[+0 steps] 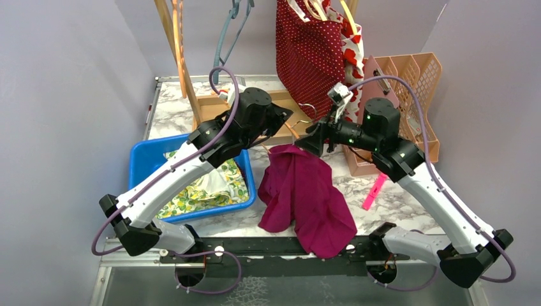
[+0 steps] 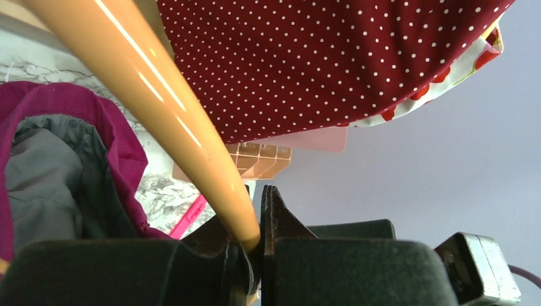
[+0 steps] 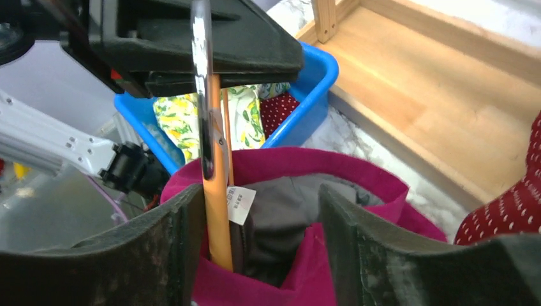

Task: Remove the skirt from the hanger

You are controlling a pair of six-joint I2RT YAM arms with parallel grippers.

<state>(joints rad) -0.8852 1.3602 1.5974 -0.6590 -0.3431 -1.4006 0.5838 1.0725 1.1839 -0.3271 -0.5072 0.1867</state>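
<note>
The magenta skirt [image 1: 306, 191] with a grey lining hangs above the front of the table, its waistband raised on the orange hanger [image 1: 290, 131]. My left gripper [image 1: 274, 124] is shut on the hanger; in the left wrist view the orange bar [image 2: 172, 115] runs down into the closed gripper [image 2: 258, 210]. My right gripper [image 1: 312, 141] hangs over the waistband. In the right wrist view the gripper [image 3: 258, 217] stands open, straddling the skirt's rim [image 3: 357, 166], the hanger arm [image 3: 218, 210] and a white label. The hanger's metal hook [image 3: 202, 95] rises above it.
A blue bin [image 1: 143, 159] of patterned clothes sits left of the skirt. A wooden rack base [image 1: 210, 108] stands behind, with a red polka-dot garment [image 1: 309, 51] hanging above. A peach basket [image 1: 415, 76] sits at the right, and a pink pen [image 1: 375, 191] lies near the skirt.
</note>
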